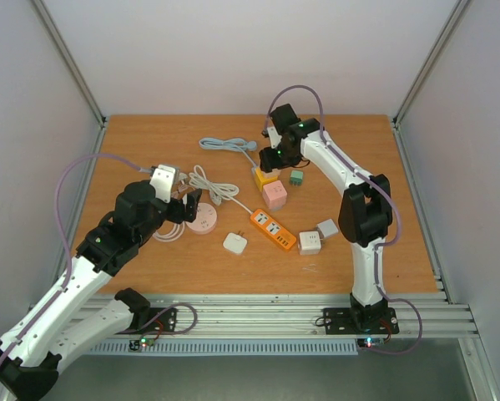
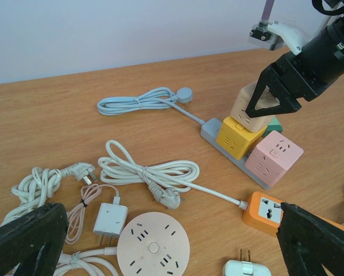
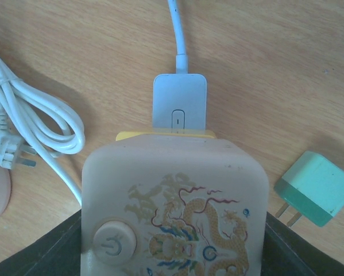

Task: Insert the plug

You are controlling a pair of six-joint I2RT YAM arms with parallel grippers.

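Note:
My right gripper (image 1: 275, 157) is shut on a beige cube adapter (image 3: 172, 213) printed with a dragon and a round power button. The left wrist view shows the beige cube (image 2: 253, 106) slightly tilted, right on top of the yellow cube socket (image 2: 240, 137). The yellow cube sits on a grey strip (image 2: 213, 133) beside a pink cube (image 2: 274, 158). In the right wrist view only the yellow cube's edge (image 3: 165, 135) shows. My left gripper (image 1: 189, 203) is open and empty, hovering over a round pink socket (image 2: 153, 247).
An orange power strip (image 1: 272, 229) lies mid-table with its coiled white cable (image 2: 149, 171). A white charger (image 2: 110, 218), a white adapter (image 1: 235, 243), a green adapter (image 3: 315, 188), two white cubes (image 1: 310, 243) and a grey-blue cable (image 1: 224, 144) lie around.

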